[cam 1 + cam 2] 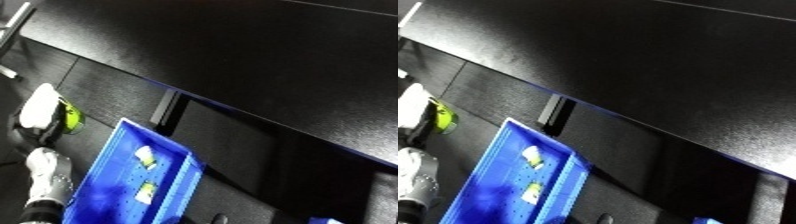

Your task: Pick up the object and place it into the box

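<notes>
The picture is strongly tilted. A blue bin lies at the lower left on dark ground. My left forearm rises from the bottom left corner beside it. At its end, the black left hand is curled under a white and yellow-green object. The object hangs just left of the bin's upper corner, outside its wall. Two small white and yellow-green items lie inside the bin. My right hand is out of sight.
A wide black surface fills the upper right, with its long edge running diagonally past the bin. A dark upright slot stands just above the bin's top corner. A small blue piece shows at the bottom right edge.
</notes>
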